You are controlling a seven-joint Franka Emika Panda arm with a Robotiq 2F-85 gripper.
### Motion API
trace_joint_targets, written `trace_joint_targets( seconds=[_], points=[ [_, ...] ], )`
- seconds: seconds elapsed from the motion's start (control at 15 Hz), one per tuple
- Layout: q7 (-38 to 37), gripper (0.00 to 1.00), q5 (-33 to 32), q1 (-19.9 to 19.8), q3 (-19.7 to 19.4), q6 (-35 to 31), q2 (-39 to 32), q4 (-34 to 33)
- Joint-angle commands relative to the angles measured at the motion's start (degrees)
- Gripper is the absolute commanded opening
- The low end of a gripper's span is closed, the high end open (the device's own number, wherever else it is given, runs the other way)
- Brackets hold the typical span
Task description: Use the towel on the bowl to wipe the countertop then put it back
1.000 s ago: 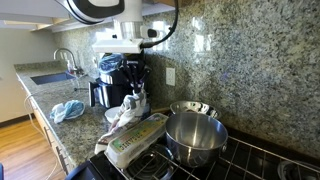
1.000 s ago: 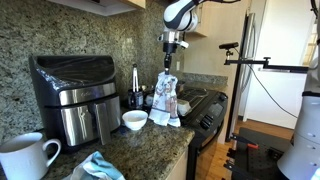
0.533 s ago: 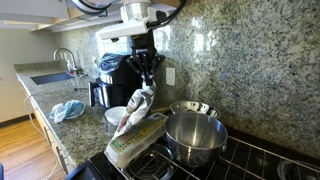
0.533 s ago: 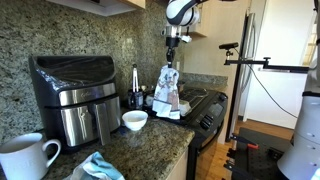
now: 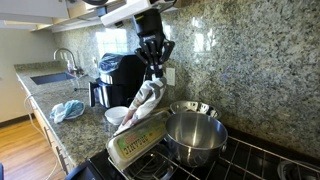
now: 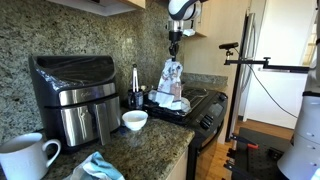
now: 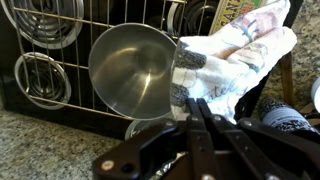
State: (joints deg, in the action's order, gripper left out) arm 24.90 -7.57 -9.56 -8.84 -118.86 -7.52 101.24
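My gripper [image 5: 153,70] [image 6: 175,52] is shut on the top of a white patterned towel [image 5: 140,105] [image 6: 172,82], which hangs from it down to the flat box on the stove. In the wrist view the closed fingers [image 7: 196,108] pinch the towel [image 7: 238,58] beside a steel pot [image 7: 135,70]. A small white bowl [image 5: 117,115] [image 6: 135,120] sits empty on the granite countertop [image 6: 150,140], below and to one side of the towel.
A steel pot [image 5: 195,137] and a steel bowl [image 5: 193,107] stand on the stove, with a flat box [image 5: 135,147] beside them. An air fryer [image 6: 72,95], a white mug [image 6: 25,158], a blue cloth [image 5: 68,110] and a sink [image 5: 50,77] share the counter.
My gripper has risen and shifted toward the stove, lifting the towel higher, so it now hangs over the stove and the box.
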Motion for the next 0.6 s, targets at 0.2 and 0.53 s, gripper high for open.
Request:
trace_joint_targets(
  seconds=[0.2, 0.53],
  points=[
    [-2.47, 0.04, -1.7, -1.04, -0.55, 4.93, -1.41, -4.7],
    [-3.35, 0.04, -2.16, -1.36, -0.84, 5.97, -2.52, -6.69]
  ],
)
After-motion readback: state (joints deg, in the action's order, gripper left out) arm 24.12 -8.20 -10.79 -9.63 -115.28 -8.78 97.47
